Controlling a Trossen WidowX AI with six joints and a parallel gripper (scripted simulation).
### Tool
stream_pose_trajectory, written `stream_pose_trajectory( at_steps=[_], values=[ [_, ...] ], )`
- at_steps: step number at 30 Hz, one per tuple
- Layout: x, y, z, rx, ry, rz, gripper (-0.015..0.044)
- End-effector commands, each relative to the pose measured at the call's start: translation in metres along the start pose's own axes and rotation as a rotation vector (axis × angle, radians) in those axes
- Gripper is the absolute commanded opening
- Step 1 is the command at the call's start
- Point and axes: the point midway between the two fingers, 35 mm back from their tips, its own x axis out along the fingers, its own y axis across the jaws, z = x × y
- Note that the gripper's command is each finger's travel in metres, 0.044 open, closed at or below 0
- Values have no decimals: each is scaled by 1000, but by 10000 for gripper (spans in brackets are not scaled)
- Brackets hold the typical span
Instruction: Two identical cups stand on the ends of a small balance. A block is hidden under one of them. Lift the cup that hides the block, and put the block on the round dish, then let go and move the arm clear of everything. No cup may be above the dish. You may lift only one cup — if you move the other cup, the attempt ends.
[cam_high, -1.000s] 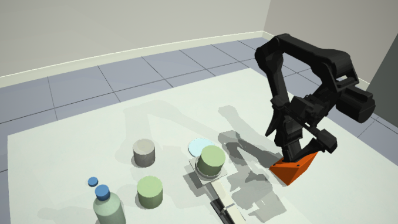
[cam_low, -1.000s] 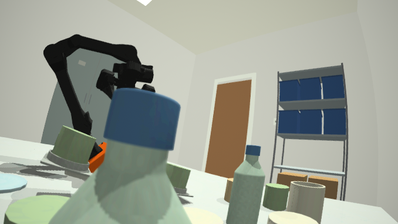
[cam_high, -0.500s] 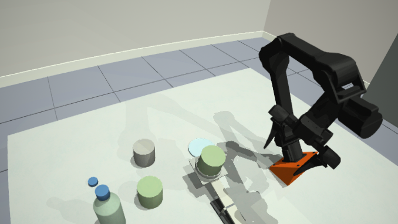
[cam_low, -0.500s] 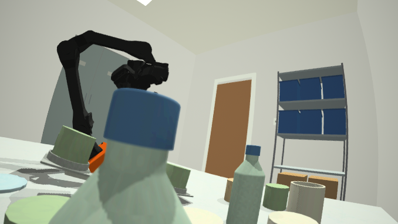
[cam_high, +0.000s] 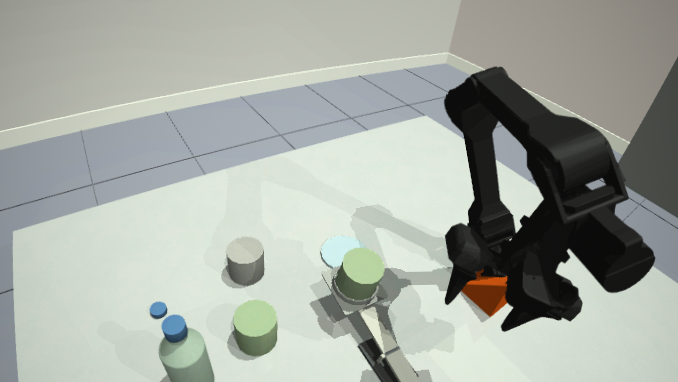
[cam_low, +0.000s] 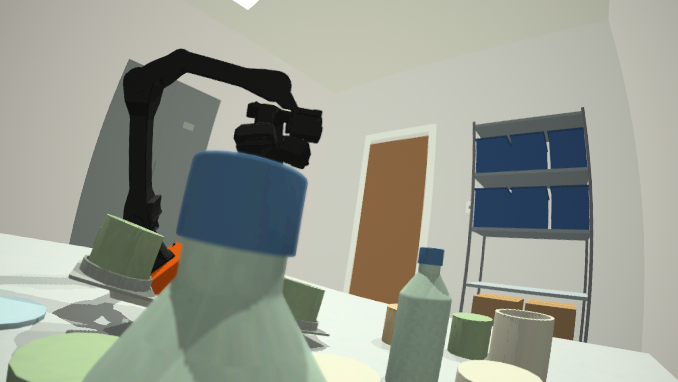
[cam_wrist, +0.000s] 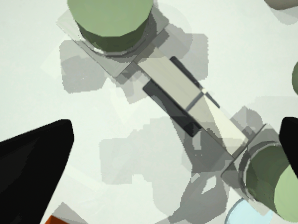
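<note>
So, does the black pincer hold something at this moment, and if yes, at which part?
Nothing is held. The black pincer stands wide open with nothing between its fingers; both green cylindrical cups sit on the ends of the small balance.

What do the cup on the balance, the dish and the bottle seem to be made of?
Cup: matte pale green, opaque, no shine; possibly plastic or glazeless ceramic, hard to tell.
Dish: thin, flat, pale blue, smooth; perhaps plastic or glass.
Bottle: grey-green body, apparently opaque, with a solid blue cap; it looks like plastic.
None shows reflections, so the finish looks dull throughout.
</note>
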Motion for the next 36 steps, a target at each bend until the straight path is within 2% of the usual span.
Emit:
stream_pose_trajectory(
  at_steps=[1, 21, 36],
  values=[
    [11, 4, 12, -107, 36, 45, 440],
    [85, 20, 70, -704, 86, 352, 440],
    [102, 25, 68, -723, 83, 362, 440]
  ],
)
